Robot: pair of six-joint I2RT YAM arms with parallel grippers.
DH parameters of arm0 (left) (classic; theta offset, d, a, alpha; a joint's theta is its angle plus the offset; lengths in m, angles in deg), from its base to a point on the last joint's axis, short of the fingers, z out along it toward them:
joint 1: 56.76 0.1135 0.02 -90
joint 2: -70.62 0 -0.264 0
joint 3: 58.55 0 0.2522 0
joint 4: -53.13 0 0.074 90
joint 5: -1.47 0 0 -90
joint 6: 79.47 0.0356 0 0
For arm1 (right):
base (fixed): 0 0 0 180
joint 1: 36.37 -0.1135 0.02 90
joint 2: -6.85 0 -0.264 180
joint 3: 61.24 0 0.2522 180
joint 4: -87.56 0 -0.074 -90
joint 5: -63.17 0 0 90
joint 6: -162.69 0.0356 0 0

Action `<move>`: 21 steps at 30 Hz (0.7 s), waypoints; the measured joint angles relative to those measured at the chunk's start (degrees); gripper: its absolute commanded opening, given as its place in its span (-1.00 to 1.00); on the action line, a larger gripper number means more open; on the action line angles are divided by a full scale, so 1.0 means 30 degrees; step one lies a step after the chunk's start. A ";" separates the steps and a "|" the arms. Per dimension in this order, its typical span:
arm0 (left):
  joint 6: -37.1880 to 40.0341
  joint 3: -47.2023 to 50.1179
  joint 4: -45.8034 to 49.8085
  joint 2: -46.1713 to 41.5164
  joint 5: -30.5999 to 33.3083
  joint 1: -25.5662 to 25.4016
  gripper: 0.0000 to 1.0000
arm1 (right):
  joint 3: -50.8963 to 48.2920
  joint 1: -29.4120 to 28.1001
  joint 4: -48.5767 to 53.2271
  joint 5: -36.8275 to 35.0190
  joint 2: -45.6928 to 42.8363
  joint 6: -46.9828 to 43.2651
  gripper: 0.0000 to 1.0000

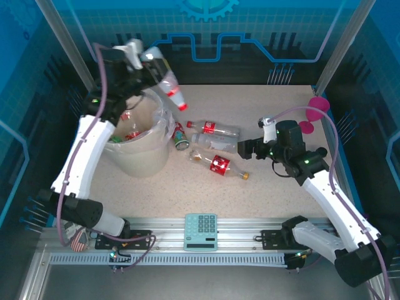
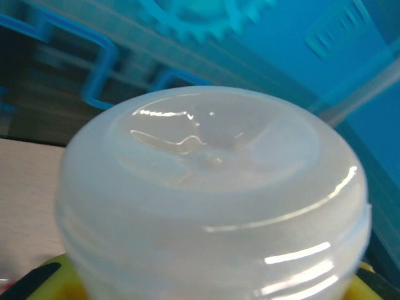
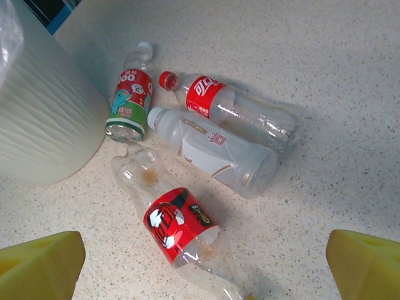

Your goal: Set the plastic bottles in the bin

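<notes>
My left gripper (image 1: 147,62) is raised over the far rim of the bin (image 1: 149,164) and is shut on a clear plastic bottle (image 1: 166,82). That bottle tilts with its red cap pointing down and to the right. In the left wrist view its pale base (image 2: 212,187) sits right in front of the camera. Several more plastic bottles lie on the table right of the bin: a red-and-green-labelled one (image 3: 130,97), a red-capped one (image 3: 212,100), a white-labelled one (image 3: 215,150) and a red-labelled one (image 3: 181,225). My right gripper (image 1: 250,149) hovers open above the red-labelled one, its yellow fingertips (image 3: 40,262) wide apart.
The bin's ribbed wall (image 3: 44,119) stands close to the left of the lying bottles. A pink goblet (image 1: 315,112) stands at the table's right edge. A teal calculator (image 1: 200,231) rests on the front rail. Bottles lie inside the bin (image 1: 132,134).
</notes>
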 measured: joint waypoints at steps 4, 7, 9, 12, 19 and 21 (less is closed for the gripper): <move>0.0386 0.0007 0.1581 -0.1348 -0.0066 0.3934 -0.30 | -0.0051 0.0117 0.0095 0.0117 0.0284 -0.0131 1.00; 0.0801 0.0459 0.2492 -0.2419 -0.0080 0.6207 -0.28 | -0.0160 0.0160 0.0102 0.0168 0.0321 -0.0240 1.00; 0.1100 0.1042 0.2834 -0.3089 -0.0087 0.7264 -0.28 | -0.0175 0.0240 0.0095 0.0255 0.0415 -0.0357 1.00; 0.1260 0.2259 0.3198 -0.3759 -0.0087 0.8160 -0.27 | -0.0226 0.0350 0.0036 0.0364 0.0627 -0.0488 1.00; 0.0838 0.7242 0.2616 -0.3730 -0.0976 0.8211 -0.26 | -0.0313 0.0372 -0.0036 0.0561 0.0918 -0.0692 1.00; 0.0510 0.8721 0.2295 -0.3621 -0.1224 0.8080 -0.25 | -0.0415 0.0372 -0.0124 0.0568 0.0918 -0.0699 1.00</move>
